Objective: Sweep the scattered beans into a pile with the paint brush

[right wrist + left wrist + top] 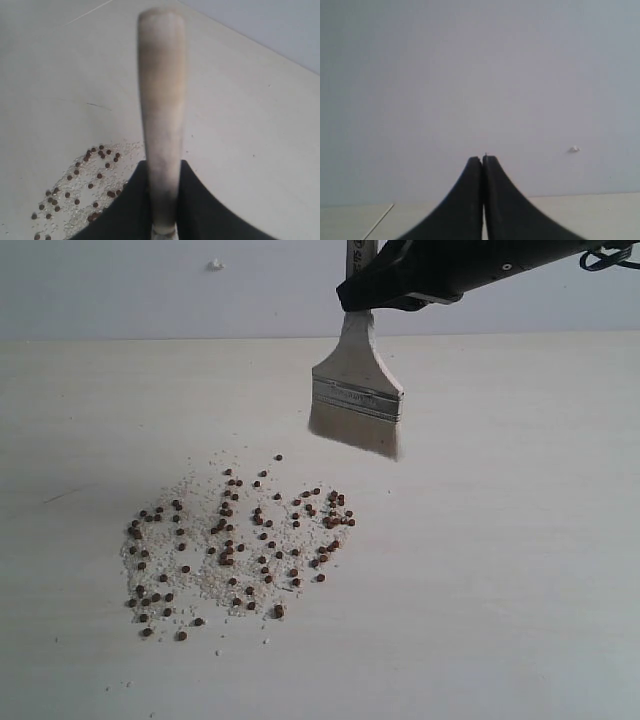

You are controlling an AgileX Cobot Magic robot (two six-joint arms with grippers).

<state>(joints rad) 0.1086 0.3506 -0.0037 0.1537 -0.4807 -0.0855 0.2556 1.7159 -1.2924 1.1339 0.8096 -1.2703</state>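
The beans (235,545) lie scattered in a loose patch with whitish grit on the pale table; no pile shows. The paint brush (357,397) hangs upright just behind and to the right of the patch, its cream bristles down and clear of the table. My right gripper (372,295) is shut on its wooden handle at the top of the exterior view. In the right wrist view the brush (160,115) runs out between the right gripper (163,167) fingers, with beans (82,185) beside it. My left gripper (482,159) is shut on nothing, facing the wall.
The table (520,540) meets a grey wall along its back edge. A small white speck (215,264) sticks to the wall, and the speck (574,148) also shows in the left wrist view. A faint dark scratch (60,496) marks the table left of the beans.
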